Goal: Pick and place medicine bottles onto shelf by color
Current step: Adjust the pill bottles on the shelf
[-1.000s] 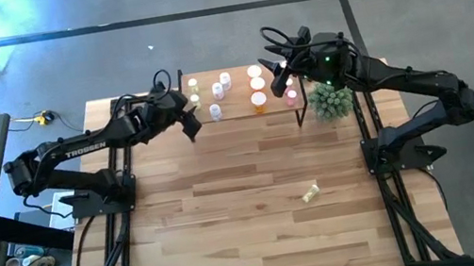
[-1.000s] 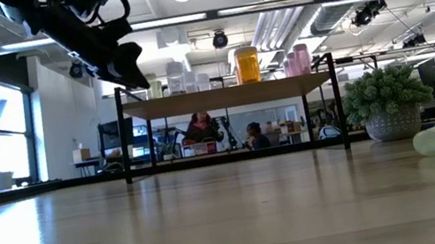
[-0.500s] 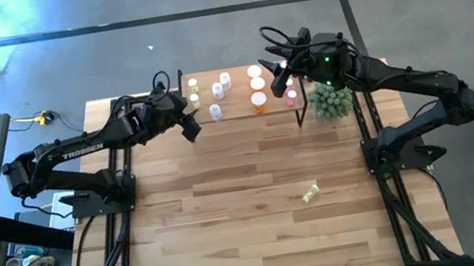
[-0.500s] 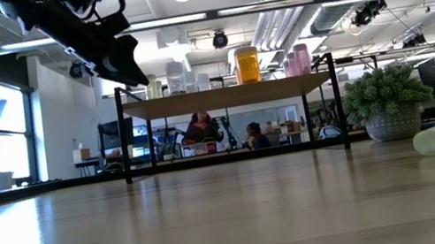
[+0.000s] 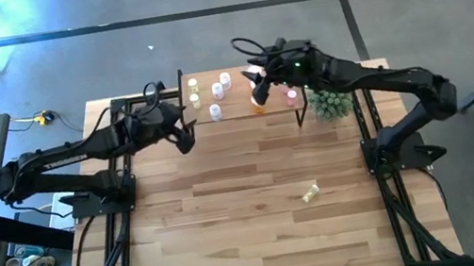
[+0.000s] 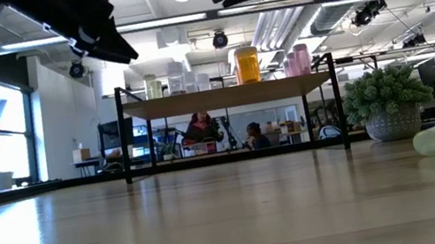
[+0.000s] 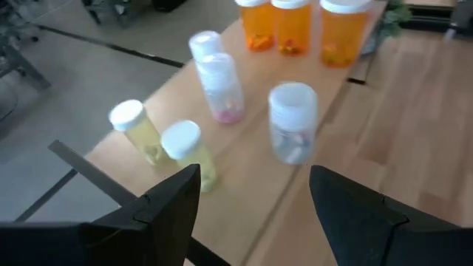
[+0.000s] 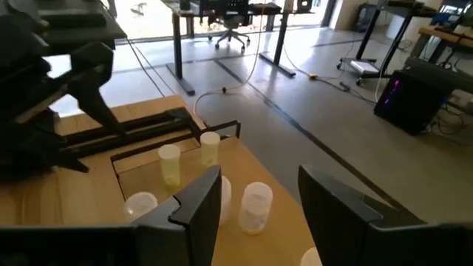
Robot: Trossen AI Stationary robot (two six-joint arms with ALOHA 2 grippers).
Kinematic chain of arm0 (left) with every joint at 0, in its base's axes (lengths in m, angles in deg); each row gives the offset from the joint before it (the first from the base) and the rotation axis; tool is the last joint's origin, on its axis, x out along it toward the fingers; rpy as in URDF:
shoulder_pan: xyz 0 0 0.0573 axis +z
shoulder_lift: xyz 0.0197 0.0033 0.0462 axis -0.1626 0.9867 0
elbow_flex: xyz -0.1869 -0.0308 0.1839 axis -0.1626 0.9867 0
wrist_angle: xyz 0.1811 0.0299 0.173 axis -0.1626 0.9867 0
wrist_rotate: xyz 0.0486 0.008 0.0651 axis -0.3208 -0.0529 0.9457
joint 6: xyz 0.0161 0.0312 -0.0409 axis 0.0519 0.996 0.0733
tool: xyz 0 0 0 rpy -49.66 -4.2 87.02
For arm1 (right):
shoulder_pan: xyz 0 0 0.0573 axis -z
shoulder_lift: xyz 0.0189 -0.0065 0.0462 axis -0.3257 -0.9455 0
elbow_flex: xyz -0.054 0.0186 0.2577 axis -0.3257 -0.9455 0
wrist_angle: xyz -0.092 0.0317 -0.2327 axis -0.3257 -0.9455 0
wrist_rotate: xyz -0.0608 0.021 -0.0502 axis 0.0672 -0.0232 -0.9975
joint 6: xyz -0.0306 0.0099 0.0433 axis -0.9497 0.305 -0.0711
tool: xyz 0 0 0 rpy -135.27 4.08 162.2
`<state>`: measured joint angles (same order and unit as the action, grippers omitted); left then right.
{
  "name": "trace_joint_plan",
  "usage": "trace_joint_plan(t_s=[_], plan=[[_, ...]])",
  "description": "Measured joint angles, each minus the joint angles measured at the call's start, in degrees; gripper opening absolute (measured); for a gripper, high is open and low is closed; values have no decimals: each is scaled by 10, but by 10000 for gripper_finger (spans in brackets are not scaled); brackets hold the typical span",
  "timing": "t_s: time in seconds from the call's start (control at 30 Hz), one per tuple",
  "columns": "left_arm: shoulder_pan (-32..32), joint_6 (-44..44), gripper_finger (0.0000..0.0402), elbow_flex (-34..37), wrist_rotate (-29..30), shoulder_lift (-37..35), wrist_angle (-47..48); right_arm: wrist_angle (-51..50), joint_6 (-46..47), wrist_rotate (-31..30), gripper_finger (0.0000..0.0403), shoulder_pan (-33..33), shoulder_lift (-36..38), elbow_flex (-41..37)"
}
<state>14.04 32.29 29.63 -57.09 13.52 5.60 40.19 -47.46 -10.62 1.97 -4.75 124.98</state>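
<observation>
Fingers apart, empty; shelf bottles upright, one bottle lying flat

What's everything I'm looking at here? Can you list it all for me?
shelf: one, light wood top on black legs, far edge of the table.
yellow-green bottles: two, white caps, shelf's left end.
clear bottles: three, white caps, middle-left of the shelf.
orange bottles: three, white caps, right of middle.
pink bottles: at least one, shelf's right end; exact count unclear.
fallen bottle: one, pale yellow-green, lying on the table.
plant: one, green, spiky, right of the shelf.
left gripper: fingers open, empty, beside the shelf's left end.
right gripper: fingers open, empty, above the shelf.
</observation>
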Motion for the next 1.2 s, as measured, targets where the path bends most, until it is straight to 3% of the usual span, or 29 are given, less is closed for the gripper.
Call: trace_joint_plan(t_s=[0.47,0.7,0.93,1.2], plan=[[-56,-69,243,94,-3,-7,-107,-252,-23,2,172,45,-180,264],[-75,-70,243,133,-2,-7,-174,-367,-52,48,172,77,-286,375],[-74,-70,243,136,-2,-7,-177,-419,-92,49,172,79,-347,425],[-73,-70,243,136,-1,-7,-178,-428,-102,49,172,80,-360,420]])
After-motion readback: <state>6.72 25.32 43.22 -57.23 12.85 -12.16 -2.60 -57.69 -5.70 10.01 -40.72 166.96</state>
